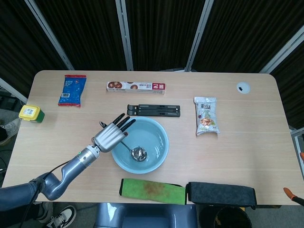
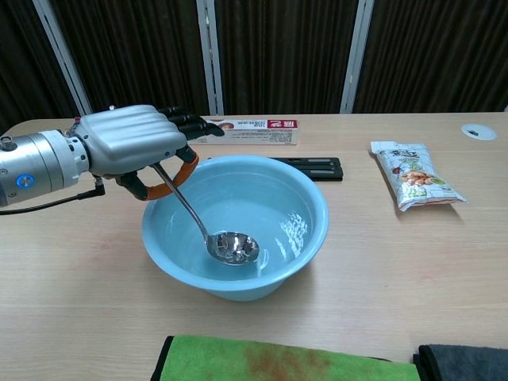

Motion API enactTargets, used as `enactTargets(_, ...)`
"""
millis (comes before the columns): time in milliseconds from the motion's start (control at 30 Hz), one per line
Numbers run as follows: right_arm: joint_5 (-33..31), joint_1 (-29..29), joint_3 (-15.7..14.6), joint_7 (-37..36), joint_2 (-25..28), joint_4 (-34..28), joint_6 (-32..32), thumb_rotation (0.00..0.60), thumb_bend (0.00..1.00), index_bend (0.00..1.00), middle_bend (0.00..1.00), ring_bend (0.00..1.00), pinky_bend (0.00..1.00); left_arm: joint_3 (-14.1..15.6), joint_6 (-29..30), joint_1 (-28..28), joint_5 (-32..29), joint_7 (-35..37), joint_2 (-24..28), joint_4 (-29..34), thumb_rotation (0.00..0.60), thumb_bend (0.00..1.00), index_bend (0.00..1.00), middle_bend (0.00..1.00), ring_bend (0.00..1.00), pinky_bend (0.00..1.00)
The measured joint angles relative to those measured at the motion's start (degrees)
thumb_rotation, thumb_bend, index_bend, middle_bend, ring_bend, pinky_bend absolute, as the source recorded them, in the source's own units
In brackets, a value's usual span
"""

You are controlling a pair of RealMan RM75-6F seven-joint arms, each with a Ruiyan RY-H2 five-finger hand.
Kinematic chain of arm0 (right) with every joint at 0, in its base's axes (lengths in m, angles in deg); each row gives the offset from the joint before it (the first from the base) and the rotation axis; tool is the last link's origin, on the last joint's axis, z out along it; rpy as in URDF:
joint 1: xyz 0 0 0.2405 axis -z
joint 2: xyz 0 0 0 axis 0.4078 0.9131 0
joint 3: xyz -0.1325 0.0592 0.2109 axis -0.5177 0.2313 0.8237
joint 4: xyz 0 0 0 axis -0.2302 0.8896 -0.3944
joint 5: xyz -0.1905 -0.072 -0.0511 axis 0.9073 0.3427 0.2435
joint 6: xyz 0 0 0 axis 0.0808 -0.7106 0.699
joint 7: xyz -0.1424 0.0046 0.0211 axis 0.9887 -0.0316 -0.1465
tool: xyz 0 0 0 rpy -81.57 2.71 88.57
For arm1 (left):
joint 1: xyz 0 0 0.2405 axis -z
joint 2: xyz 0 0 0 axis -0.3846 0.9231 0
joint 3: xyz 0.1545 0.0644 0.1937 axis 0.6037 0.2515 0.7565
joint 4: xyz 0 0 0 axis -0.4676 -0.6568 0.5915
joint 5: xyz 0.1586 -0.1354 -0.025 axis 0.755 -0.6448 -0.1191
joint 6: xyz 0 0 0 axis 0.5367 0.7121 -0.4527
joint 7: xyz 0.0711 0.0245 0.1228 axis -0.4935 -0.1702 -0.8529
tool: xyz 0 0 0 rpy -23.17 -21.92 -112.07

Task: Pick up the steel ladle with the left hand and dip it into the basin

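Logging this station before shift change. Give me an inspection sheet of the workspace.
Surface: wooden table, no spills seen.
Job's things: steel ladle, bowl down inside the blue basin.
Clutter: snack bag, blue packet, long box, black stand, yellow tub, green cloth, dark cloth.
Hands: left hand holds the ladle handle; right just in view at the right edge.
Cables: thin one along the left forearm.
Surroundings: dark curtains.

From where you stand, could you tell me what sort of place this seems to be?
Probably a robot test booth, not a kitchen: black curtains on metal posts, a plain wooden table with scattered snack packets, and the left hand dipping a ladle into a basin.
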Motion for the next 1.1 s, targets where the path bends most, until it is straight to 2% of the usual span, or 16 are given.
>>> enactTargets(533,0.5,-0.1,-0.3,0.0,0.0,0.1,0.3,0.600,0.00,0.00,0.00,0.00,0.00,-0.1,2.7,0.8,-0.2,-1.2,-1.2,-1.4,0.600,0.75,0.86,0.00,0.00,0.00)
enactTargets(767,0.8,0.0,-0.4,0.0,0.0,0.1,0.1,0.600,0.00,0.00,0.00,0.00,0.00,-0.4,4.4,0.9,0.3,-3.2,0.8,1.2,0.600,0.75,0.86,0.00,0.00,0.00)
enactTargets(1100,2.9,-0.5,-1.0,-1.3,0.3,0.0,0.4,0.600,0.00,0.00,0.00,0.00,0.00,-0.6,7.4,-0.2,0.3,-8.0,5.3,8.6,0.600,0.76,0.86,0.00,0.00,0.00)
